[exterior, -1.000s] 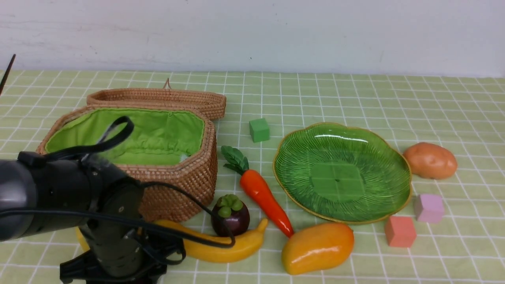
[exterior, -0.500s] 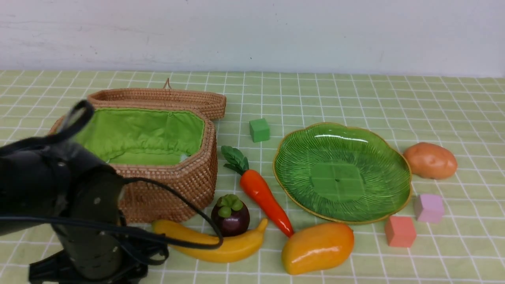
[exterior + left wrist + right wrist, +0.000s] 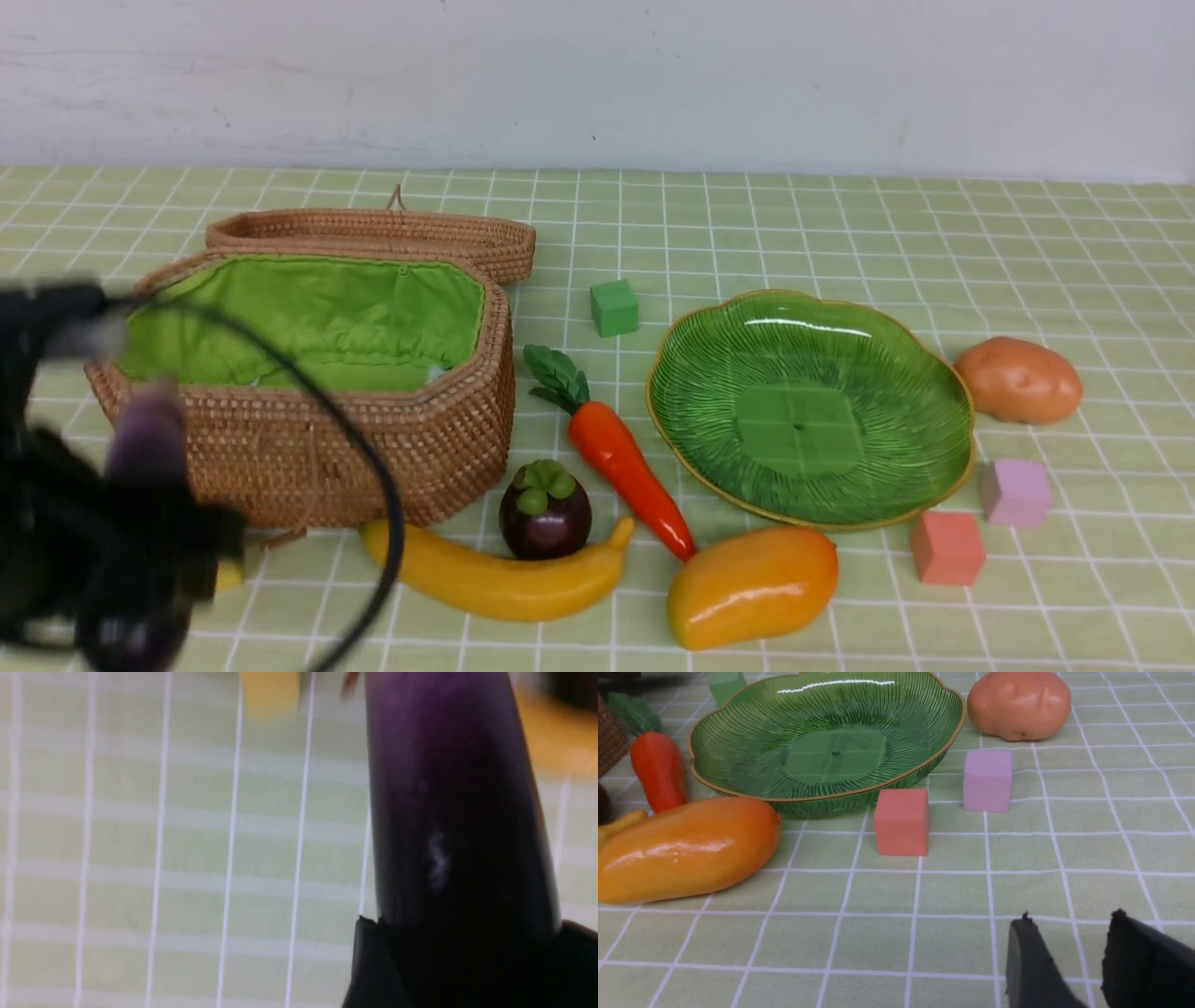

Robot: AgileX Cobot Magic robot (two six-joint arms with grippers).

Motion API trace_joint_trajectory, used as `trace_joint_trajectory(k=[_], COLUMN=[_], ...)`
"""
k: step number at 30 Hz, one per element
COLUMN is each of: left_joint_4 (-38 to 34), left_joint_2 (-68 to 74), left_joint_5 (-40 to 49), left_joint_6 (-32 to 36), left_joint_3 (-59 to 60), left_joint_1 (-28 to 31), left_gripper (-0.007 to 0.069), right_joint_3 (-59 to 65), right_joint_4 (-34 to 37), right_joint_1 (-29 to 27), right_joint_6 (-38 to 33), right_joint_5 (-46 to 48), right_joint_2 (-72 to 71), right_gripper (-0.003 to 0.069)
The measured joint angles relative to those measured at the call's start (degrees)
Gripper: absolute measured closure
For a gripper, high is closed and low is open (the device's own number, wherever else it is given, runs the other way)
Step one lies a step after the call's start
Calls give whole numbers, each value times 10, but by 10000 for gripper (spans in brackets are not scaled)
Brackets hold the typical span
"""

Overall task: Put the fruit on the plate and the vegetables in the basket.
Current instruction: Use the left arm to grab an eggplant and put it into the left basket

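My L gripper (image 3: 472,961) pinches the glossy, tapered purple eggplant (image 3: 448,788) nr front-left corner of desk (image 3: 840,233); R gripper (image 3: 1073,952) jaws slightly spread.

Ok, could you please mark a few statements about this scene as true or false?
1. The plate is empty. True.
2. The eggplant lies in the basket. False: the left gripper holds it.
3. The carrot lies between basket and plate. True.
4. The potato is on the plate. False: it lies on the table beside it.
5. The right gripper holds something. False: it is empty.
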Motion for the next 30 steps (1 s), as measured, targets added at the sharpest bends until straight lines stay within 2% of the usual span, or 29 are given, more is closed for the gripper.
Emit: trace_joint_trajectory(k=[3,5,11,16,17,19,21,22,24,26,28,30], left_joint_4=[35,71,128,135,134,111,83,71,13,-6,-40,-43], left_joint_2=[48,125,257,296,296,296,299,300,311,317,333,338], left_joint_5=[-11,-26,-18,5,5,-3,-15,-17,-22,-22,-29,-34], left_joint_6=[-4,20,133,427,438,560,639,655,756,790,861,881], left_joint_3=[-55,-117,-221,-267,-267,-269,-270,-270,-271,-271,-271,-271], left_joint_1=[0,0,0,9,10,39,71,79,125,141,174,180], left_gripper=[189,189,190,190,190,190,190,190,190,190,190,190], right_joint_3=[0,0,0,0,0,0,0,0,0,0,0,0], right_joint_4=[0,0,0,0,0,0,0,0,0,0,0,0], right_joint_1=[0,0,0,0,0,0,0,0,0,0,0,0], right_joint_6=[0,0,0,0,0,0,0,0,0,0,0,0], right_joint_5=[0,0,0,0,0,0,0,0,0,0,0,0], right_joint_2=[0,0,0,0,0,0,0,0,0,0,0,0], right_gripper=[419,419,419,419,419,419,419,419,419,419,419,419])
